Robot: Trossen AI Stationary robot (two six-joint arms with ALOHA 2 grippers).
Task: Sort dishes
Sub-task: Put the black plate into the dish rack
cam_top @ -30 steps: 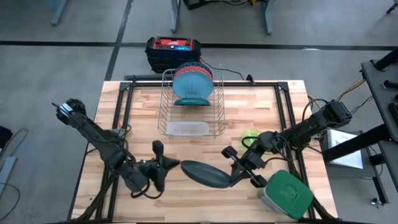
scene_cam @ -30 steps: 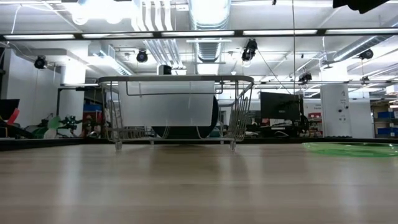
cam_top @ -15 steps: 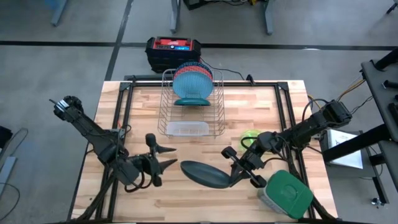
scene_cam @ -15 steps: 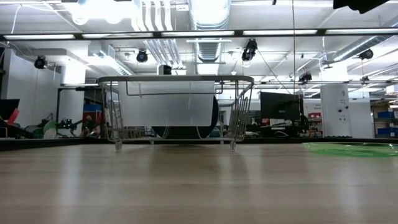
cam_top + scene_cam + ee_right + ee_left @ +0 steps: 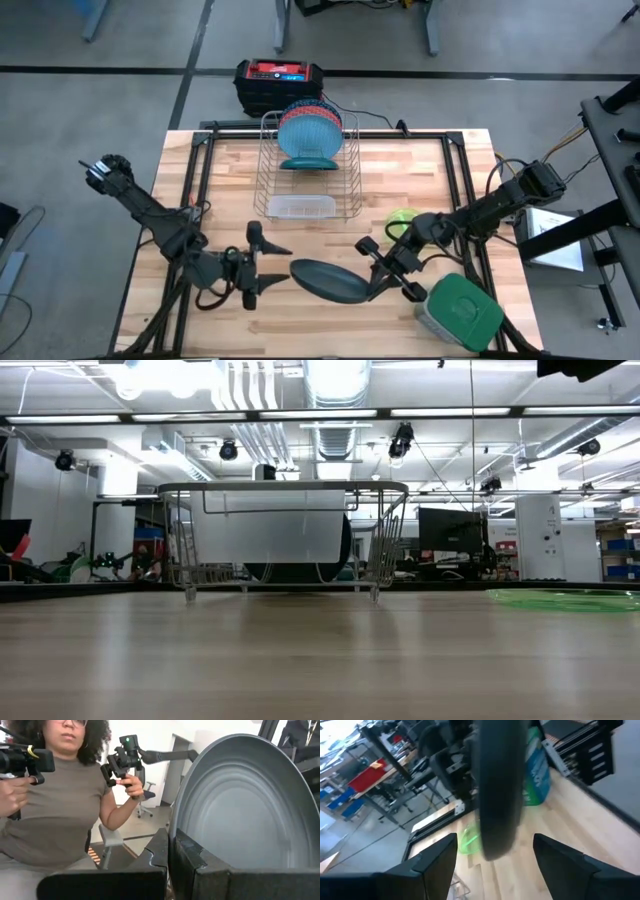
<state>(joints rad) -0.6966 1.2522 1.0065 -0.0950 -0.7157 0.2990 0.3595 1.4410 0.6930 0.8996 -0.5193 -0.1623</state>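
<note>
Your dark green plate (image 5: 329, 280) – held off front-centre tabletop, tilted, rim pinched by right gripper (image 5: 384, 281). Blue-speckled plate (image 5: 309, 131) stands upright on edge in rack, probably more plates stacked behind it – you can't separate them from above. Neon-green dish (image 5: 403, 219) sits on table, right of rack.

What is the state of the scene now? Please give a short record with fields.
held dish: dark green plate, gripped at its rim by the right gripper
left gripper: open, beside the plate's other edge, not touching it
wire rack: holds upright plates
neon-green dish: on the table, behind the right gripper
green-lidded container: near the table's front right corner
</note>
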